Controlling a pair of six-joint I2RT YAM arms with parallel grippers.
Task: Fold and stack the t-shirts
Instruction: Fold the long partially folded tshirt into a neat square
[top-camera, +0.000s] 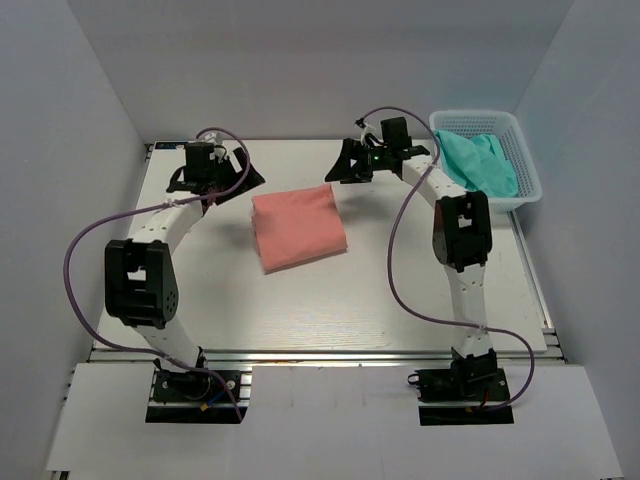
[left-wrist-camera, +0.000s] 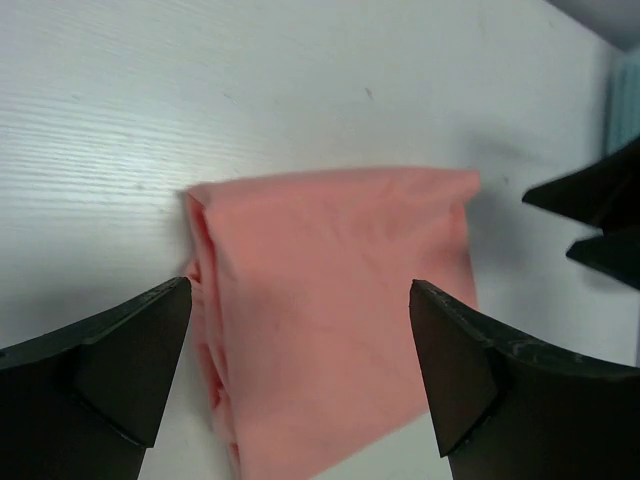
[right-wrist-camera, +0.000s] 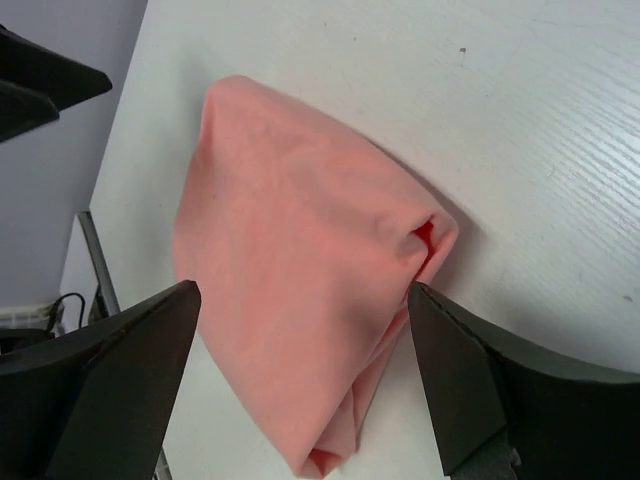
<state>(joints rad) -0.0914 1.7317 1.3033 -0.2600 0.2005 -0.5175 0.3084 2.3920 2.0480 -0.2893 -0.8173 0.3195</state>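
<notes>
The salmon-pink t-shirt (top-camera: 298, 226) lies folded into a compact rectangle on the white table, between the two arms. It also shows in the left wrist view (left-wrist-camera: 340, 300) and in the right wrist view (right-wrist-camera: 290, 270). My left gripper (top-camera: 240, 176) is open and empty, raised at the shirt's far left. My right gripper (top-camera: 340, 168) is open and empty, raised at the shirt's far right corner. The teal-green t-shirt (top-camera: 482, 162) lies crumpled in the white basket (top-camera: 528, 178).
The white lattice basket stands at the table's far right corner. Grey walls close in the back and sides. The table's front edge (top-camera: 330, 352) runs ahead of the arm bases. Purple cables loop beside both arms.
</notes>
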